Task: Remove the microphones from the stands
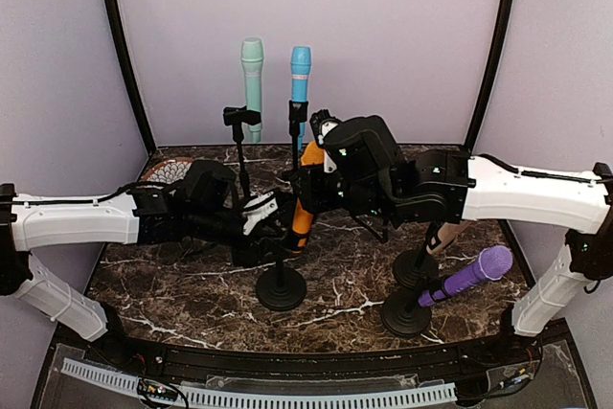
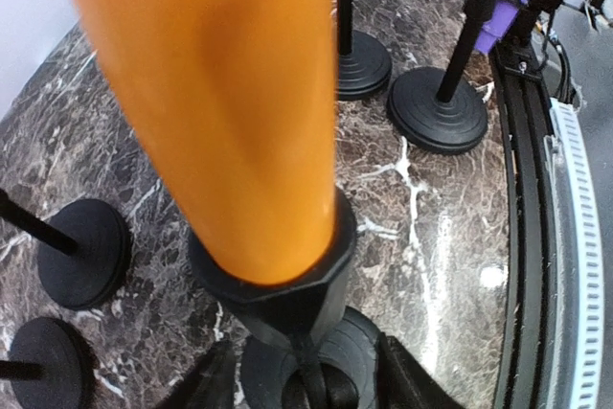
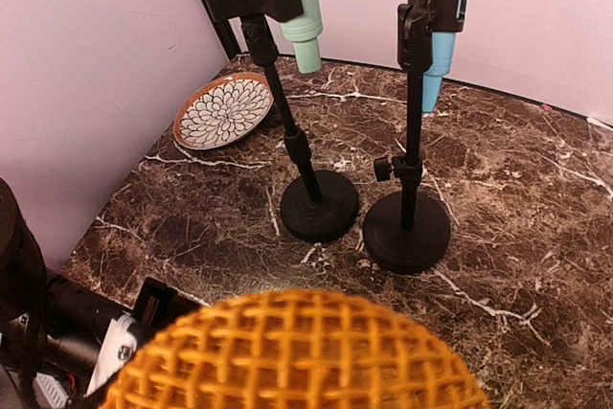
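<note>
Little of the task can be judged done. The left tool (image 2: pixel 308 388) is placed low on the stand (image 1: pixel 281 288), just under the clip (image 2: pixel 287 294). Its two fingers (image 2: pixel 206 385) are seen spread to either side of the stem with gaps showing, so it is taken to be partly open and gripping nothing.

The orange microphone (image 1: pixel 305 208) is not yet freed. In the left wrist view its lower end is seen seated in the clip, and it stands tilted near the middle of the surface (image 1: pixel 364 275).

The right tool (image 1: pixel 324 136) is set at the microphone's upper end, and the mesh head (image 3: pixel 292 352) fills the bottom of the right wrist view. No finger is shown there, so it cannot be told whether that tool is closed on the microphone. A firm hold up top and the lift out of the clip are judged to remain.

As for holders, a patterned plate (image 3: pixel 225 110) lies at the far left corner with nothing seen on it. A mint microphone (image 1: pixel 252 74) and a blue microphone (image 1: pixel 300 74) are held upright in stands at the back. At the right, a purple microphone (image 1: pixel 471 275) is carried slanted in another stand.
</note>
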{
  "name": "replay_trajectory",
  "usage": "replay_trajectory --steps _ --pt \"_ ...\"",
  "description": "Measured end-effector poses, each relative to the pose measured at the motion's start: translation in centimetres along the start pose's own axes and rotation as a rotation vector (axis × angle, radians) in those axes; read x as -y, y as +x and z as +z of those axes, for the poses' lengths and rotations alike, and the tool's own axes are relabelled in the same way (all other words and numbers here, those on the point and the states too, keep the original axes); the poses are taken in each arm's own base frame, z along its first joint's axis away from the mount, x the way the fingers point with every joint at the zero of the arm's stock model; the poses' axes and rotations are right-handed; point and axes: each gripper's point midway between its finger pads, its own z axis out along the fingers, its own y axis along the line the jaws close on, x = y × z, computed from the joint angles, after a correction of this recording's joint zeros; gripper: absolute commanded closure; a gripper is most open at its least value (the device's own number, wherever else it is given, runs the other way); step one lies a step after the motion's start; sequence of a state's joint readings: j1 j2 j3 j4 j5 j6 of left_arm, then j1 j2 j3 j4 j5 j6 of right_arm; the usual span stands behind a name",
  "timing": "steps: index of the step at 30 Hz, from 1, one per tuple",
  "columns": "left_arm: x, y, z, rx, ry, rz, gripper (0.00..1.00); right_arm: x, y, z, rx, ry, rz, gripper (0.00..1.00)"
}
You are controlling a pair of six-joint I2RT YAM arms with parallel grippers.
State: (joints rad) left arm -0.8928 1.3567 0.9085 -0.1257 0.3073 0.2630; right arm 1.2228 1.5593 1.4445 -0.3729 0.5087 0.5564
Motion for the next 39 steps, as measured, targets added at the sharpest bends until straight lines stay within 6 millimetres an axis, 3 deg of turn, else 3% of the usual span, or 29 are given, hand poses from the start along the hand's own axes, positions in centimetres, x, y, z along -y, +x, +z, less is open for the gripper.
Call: replay_trajectory --steps 3,5,14,20,31,39 --pt "-0.2 0.3 0.2 -0.009 -0.008 0.003 0.24 0.0 0.0 0.0 0.002 -0.001 0.0 0.79" --pt "-0.2 0.3 0.2 -0.01 -0.011 0.005 0.2 0.0 0.0 0.0 0.002 -0.002 0.0 0.79" --pt "-0.5 1.0 0.7 -0.031 -0.025 0.005 0.21 -0.1 0.0 0.0 0.001 -0.004 0.0 0.8" --pt "-0.6 1.9 1.5 -0.061 -0.015 -0.001 0.4 0.0 0.1 0.0 0.004 -0.006 0.005 0.8" --pt "0.1 1.7 1.6 -0.045 0.023 -0.005 0.81 0.3 0.1 -0.1 0.006 -0.003 0.009 0.81" --pt "0.2 1.5 1.6 -0.038 0.03 0.003 0.97 0.8 0.1 -0.3 0.006 -0.017 0.022 0.83"
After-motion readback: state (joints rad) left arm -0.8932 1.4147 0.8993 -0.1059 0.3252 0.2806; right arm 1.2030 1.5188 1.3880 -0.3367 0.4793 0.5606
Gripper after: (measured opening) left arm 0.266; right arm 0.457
